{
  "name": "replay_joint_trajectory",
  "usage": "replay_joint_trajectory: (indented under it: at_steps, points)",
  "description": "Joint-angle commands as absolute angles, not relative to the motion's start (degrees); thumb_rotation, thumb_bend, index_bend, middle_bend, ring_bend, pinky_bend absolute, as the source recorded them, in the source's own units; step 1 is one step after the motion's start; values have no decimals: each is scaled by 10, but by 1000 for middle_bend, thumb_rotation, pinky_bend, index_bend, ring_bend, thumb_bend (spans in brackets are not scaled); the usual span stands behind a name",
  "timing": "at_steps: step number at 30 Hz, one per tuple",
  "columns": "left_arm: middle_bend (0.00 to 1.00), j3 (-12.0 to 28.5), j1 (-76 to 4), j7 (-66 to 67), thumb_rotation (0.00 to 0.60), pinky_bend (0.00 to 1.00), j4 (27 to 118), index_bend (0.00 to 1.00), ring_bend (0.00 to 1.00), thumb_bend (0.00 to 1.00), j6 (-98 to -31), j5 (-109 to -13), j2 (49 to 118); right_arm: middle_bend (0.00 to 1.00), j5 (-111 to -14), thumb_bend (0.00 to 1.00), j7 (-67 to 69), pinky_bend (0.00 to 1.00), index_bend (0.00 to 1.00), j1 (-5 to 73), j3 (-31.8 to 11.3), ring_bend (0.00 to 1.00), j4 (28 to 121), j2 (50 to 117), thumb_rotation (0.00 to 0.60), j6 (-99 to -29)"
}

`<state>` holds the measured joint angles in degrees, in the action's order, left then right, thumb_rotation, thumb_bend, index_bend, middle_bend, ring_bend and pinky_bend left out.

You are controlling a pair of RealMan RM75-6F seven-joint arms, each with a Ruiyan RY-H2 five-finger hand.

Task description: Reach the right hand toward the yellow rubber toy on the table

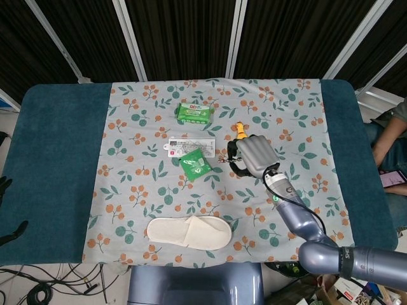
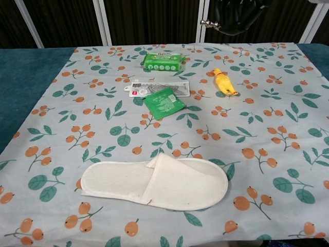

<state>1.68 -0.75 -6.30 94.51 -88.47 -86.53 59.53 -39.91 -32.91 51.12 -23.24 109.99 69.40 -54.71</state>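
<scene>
The yellow rubber toy (image 2: 223,82) lies on the floral cloth at the far right, past the green packets. In the head view only the toy's head end (image 1: 240,128) shows, because my right hand (image 1: 252,156) hovers over the rest of it. That hand holds a small silvery beaded metal item, and its fingers hang down loosely curled and apart. In the chest view the right hand (image 2: 237,14) sits high at the top edge, well above the table. Two dark fingertips (image 1: 5,185) at the left edge may be my left hand, off the table.
A white slipper (image 2: 154,181) lies near the front edge. A green sachet (image 2: 164,102) rests on a flat clear packet (image 2: 154,88) in the middle. Behind them is a green wipes pack (image 2: 163,62). Teal table (image 1: 54,152) borders the cloth on both sides.
</scene>
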Motion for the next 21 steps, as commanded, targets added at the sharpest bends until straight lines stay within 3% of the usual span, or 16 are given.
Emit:
replay_joint_trajectory:
  at_steps: [1,12,21]
  points:
    - [36,17,-7,-65,600,0,945,25,6,251,-884,-865,595,475,-388,360,-352,395,587,533,-227,505,1110,709,600,-571]
    - [36,17,-7,-70,600,0,945,25,6,251,-883,-864,594,478,-364,360,-393,398,587,571,-208,509,1113,747,600,-642]
    - [36,17,-8,-67,600,0,947,25,7,251,-883,-864,594,478,-361,361,-393,398,587,576,-196,509,1112,745,600,-654]
